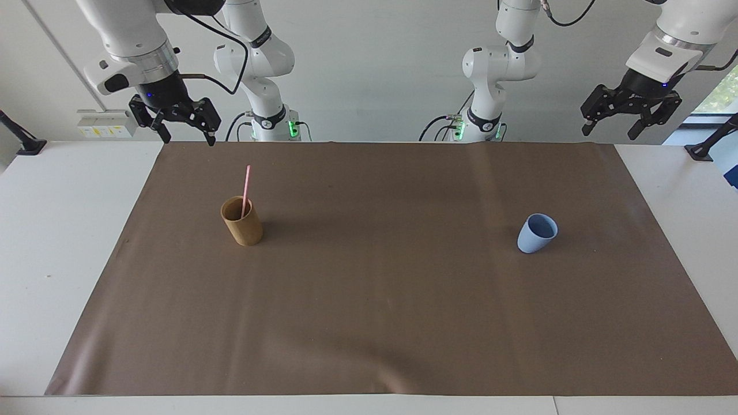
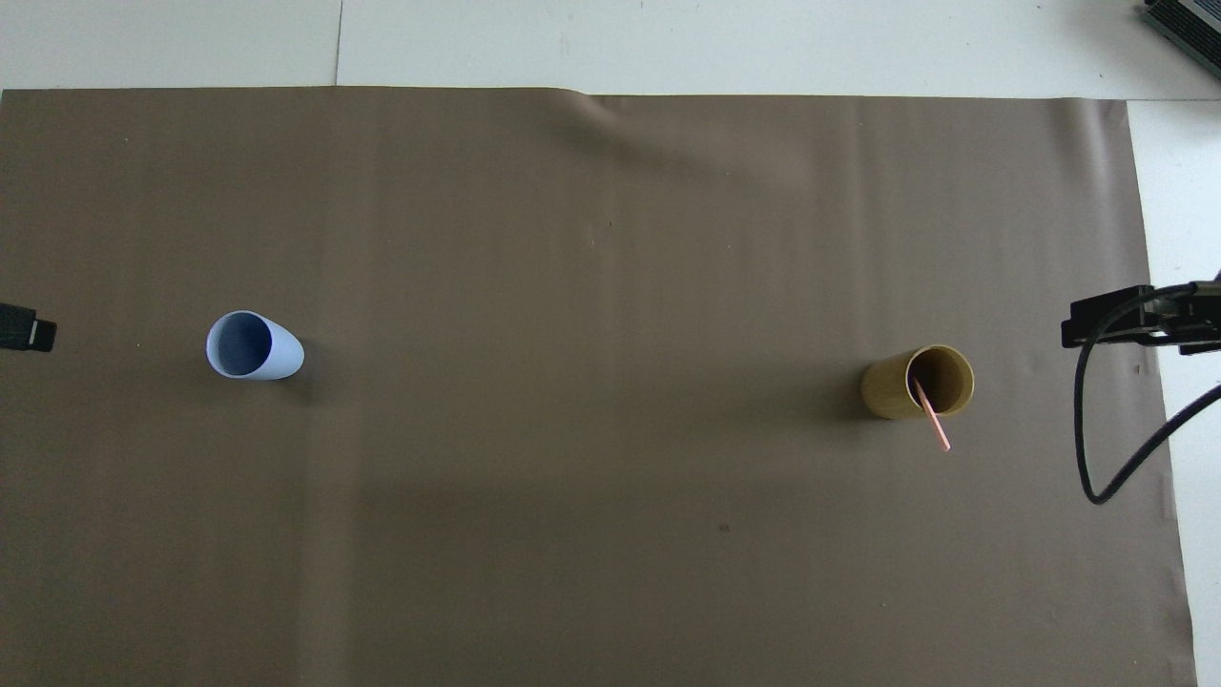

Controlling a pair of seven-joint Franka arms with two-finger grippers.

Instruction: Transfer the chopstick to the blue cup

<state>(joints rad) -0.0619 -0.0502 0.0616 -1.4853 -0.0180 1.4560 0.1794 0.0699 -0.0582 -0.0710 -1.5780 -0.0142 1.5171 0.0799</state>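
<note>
Across white table (image 1: 69, 230), brown mat (image 1: 380, 300)

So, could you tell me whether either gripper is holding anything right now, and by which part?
Nothing is held. Both the right gripper and left gripper hang open; the chopstick stands in the tan cup.

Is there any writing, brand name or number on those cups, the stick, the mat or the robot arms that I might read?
None can be read.
Tall tan-brown cylindrical cup: plain, no print.
Small light-blue handleless cup: plain.
Thin pink stick standing in the tan cup: plain.
Brown mat: no markings.
White box with yellow labels on the wall by the right arm's end: labels too small to read.
</note>
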